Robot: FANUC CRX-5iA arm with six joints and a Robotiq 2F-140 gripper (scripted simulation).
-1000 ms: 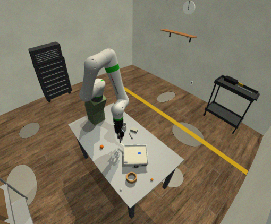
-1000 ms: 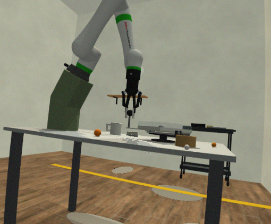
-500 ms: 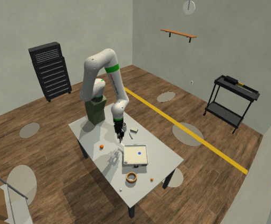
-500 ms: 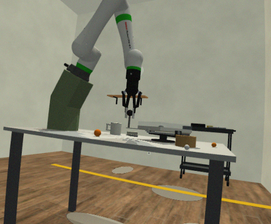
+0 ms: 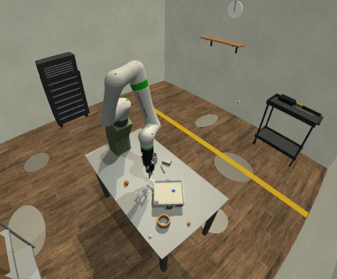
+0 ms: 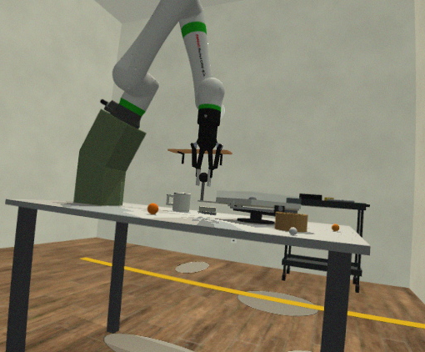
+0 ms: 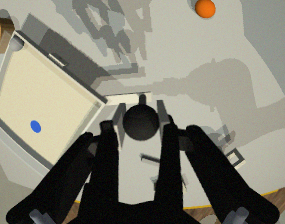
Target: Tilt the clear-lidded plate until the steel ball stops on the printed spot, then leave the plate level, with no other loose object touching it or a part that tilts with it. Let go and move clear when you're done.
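Black knob (image 7: 141, 123) clamped in the gripper (image 7: 138, 131) above the table (image 5: 201, 195).

The knob tops a thin upright stem at the corner of the clear-lidded plate (image 5: 168, 192); a blue printed spot (image 5: 173, 190) is seen on the plate, near the middle of the table.
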